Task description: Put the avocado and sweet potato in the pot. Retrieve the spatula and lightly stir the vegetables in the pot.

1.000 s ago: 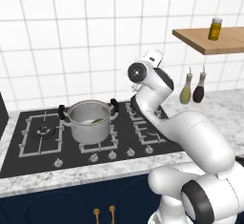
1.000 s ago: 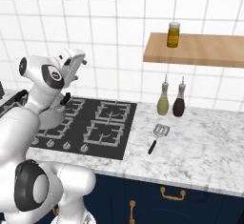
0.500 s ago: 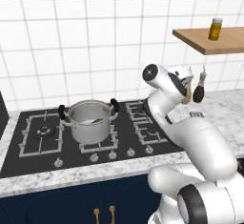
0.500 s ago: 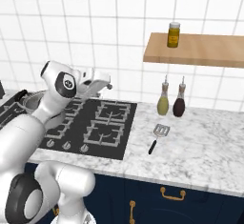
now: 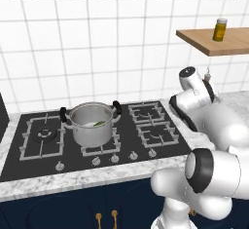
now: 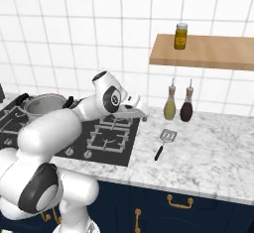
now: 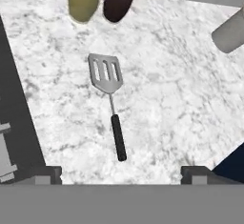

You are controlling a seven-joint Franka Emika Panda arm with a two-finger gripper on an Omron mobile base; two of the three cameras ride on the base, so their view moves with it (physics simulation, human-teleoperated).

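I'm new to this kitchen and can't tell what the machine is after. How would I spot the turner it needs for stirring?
Start at the white marble counter right of the black gas hob. In front of the two glass bottles, olive-green and dark brown, lies the silver slotted turner with a slim black handle. It is the one flat thing lying down; the bottles stand upright.
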